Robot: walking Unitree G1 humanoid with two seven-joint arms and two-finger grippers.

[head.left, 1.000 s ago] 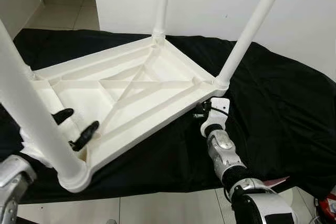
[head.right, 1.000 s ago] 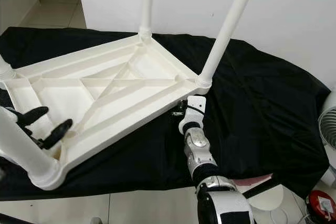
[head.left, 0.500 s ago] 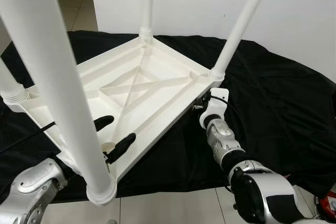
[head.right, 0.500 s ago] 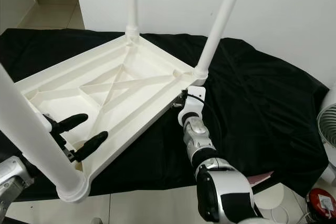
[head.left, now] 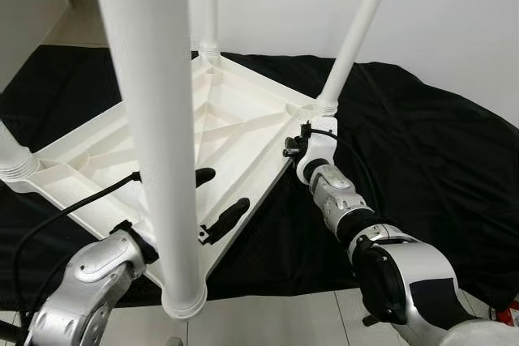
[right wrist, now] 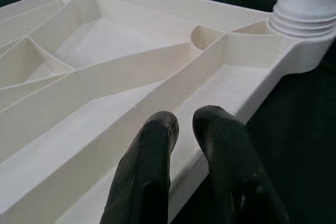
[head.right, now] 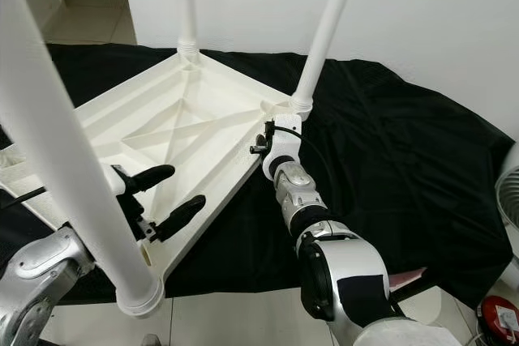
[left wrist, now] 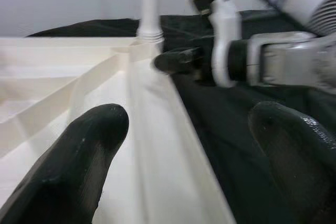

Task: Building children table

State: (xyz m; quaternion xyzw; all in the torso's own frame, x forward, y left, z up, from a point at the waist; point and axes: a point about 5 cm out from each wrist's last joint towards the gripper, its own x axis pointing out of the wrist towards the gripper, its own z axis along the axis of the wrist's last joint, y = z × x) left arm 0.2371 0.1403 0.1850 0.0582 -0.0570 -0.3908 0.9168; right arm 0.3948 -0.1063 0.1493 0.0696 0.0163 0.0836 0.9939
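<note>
The white children table (head.right: pixel 186 123) lies upside down on a black cloth (head.right: pixel 405 160), its legs cut off above. The left gripper (head.right: pixel 166 196) is wide open above the table's underside. The right gripper (right wrist: pixel 181 129) pinches the rim near a corner leg (head.right: pixel 320 34).

table (head.left: pixel 235 123): white, upside down on the black cloth (head.left: pixel 422 160), tilted, ribbed underside up, legs pointing upward
near leg (head.left: pixel 158 135): thick white tube, at the table's closest corner
left gripper (head.left: pixel 215 200): fingers spread, above the table's underside
right gripper (head.left: pixel 293 145): at the table's right rim, just below the right corner leg; fingers hidden
</note>
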